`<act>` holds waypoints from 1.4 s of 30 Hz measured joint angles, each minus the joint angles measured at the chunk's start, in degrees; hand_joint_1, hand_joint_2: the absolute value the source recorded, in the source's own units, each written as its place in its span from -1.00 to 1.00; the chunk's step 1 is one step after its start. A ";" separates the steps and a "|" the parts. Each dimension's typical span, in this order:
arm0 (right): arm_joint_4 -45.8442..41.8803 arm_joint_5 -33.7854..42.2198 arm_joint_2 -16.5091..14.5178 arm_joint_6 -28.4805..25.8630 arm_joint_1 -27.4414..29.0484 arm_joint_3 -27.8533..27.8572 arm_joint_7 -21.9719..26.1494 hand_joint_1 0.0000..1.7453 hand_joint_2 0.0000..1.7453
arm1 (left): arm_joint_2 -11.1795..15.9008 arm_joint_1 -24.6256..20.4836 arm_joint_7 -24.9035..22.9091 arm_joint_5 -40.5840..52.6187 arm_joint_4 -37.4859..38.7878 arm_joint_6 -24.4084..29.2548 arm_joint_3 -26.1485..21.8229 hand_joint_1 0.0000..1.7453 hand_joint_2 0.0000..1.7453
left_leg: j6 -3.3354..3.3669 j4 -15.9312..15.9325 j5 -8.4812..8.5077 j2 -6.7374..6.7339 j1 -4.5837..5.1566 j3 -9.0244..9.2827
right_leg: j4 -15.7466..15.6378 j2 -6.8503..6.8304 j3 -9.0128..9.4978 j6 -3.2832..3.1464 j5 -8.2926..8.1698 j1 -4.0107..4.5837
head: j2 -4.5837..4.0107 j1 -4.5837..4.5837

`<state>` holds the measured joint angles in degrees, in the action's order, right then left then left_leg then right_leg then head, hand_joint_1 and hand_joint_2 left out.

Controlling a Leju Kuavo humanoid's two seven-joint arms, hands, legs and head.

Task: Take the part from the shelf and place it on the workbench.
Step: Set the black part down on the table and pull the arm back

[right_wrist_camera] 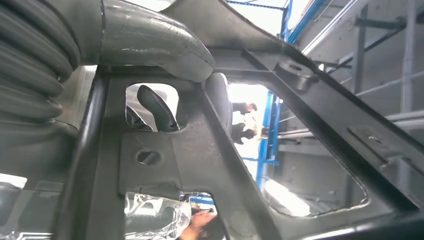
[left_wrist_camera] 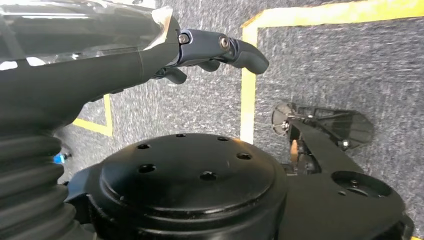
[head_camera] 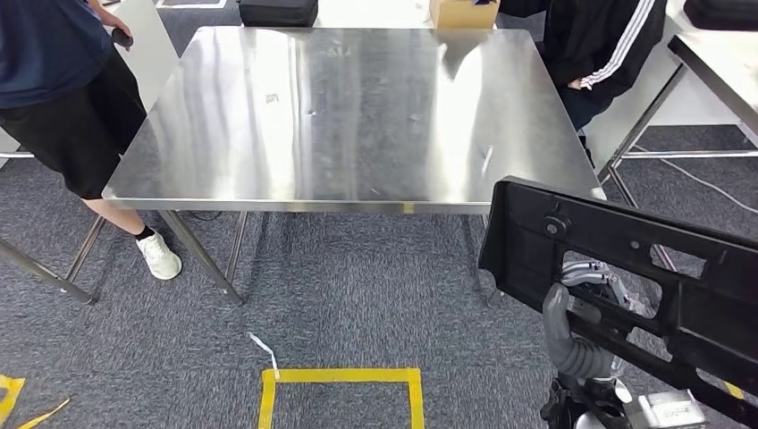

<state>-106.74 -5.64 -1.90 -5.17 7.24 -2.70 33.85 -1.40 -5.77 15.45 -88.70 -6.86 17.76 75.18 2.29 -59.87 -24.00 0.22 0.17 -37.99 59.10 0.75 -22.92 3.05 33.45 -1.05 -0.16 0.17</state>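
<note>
Holding: the right hand (head_camera: pixel 585 308) grips a large black plastic part (head_camera: pixel 626 268), fingers hooked through its openings, thumb (right_wrist_camera: pixel 150 37) pressed on its frame.
Part position: raised in the air near the right front corner of the steel workbench (head_camera: pixel 349 116), not touching it.
Left hand: the left hand (left_wrist_camera: pixel 215 50) hangs over grey carpet, fingers open, holding nothing.
Floor: yellow tape (head_camera: pixel 340 380) marks a square.
People: one person (head_camera: pixel 63 89) stands at the workbench's left, another (head_camera: pixel 599 45) at its far right.

The right hand (head_camera: pixel 585 308) gripped the black part (head_camera: pixel 626 259), fingers through its openings; the left hand (left_wrist_camera: pixel 210 50) hung with fingers open.
</note>
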 joint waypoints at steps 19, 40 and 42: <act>0.54 -1.37 -0.14 0.18 -0.51 -0.36 -0.63 1.00 1.00 | -0.47 -0.25 -0.15 -0.04 -0.05 0.04 0.01 -1.00 1.00 | -0.65 -10.82 -8.18 0.60 0.15 5.10 | -2.09 -0.66 -6.96 -3.80 -6.13 0.47 | -0.02 0.05; 2.10 -5.00 -0.89 4.14 -2.18 -3.39 -2.34 1.00 1.00 | -0.03 0.17 -0.11 -0.09 -0.02 -0.30 0.03 -1.00 1.00 | 1.00 0.93 -7.20 0.77 -0.16 9.18 | 6.99 -0.72 -16.61 0.80 -0.41 -0.06 | 0.00 -0.49; 2.40 -4.96 -0.91 4.23 -2.25 -3.50 -2.37 1.00 1.00 | -0.01 0.22 -0.11 -0.10 -0.01 -0.35 0.03 -1.00 1.00 | 0.64 0.97 -8.76 0.90 0.02 10.59 | 1.90 -0.93 -15.68 1.02 -7.09 0.47 | 0.00 -0.32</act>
<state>-104.33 -10.60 -2.81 -0.94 5.00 -6.20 31.47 -1.41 -5.55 15.34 -88.80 -6.87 17.40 75.21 2.93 -58.89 -32.76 1.12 0.19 -27.41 61.01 -0.18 -38.60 4.07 26.35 -0.58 -0.16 -0.15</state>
